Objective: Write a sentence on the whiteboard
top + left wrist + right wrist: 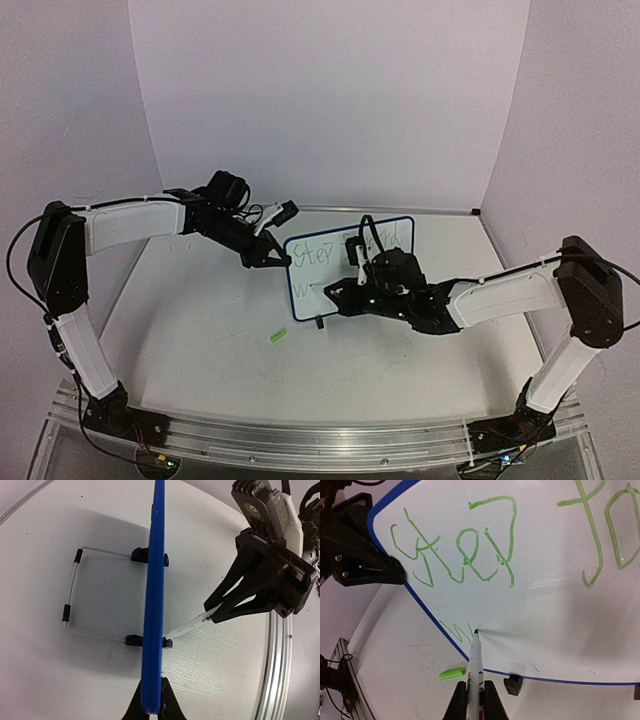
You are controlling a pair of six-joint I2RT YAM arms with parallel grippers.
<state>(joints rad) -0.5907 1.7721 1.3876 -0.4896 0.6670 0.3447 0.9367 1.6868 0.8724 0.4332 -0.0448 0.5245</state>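
**Second line of the sentence (465, 560) just begun, marker tip on the board**

The whiteboard (312, 280) stands upright on its wire stand (72, 592) mid-counter (200, 330). The left hand (272, 258) is clamped on the board's left frame edge, steadying it. The right hand (332, 296) is closed on a marker (476, 660), its tip touching the lower-left of the white face beside a first "w". Next, I judge, come light strokes rightward — too hard a push could tip the board.
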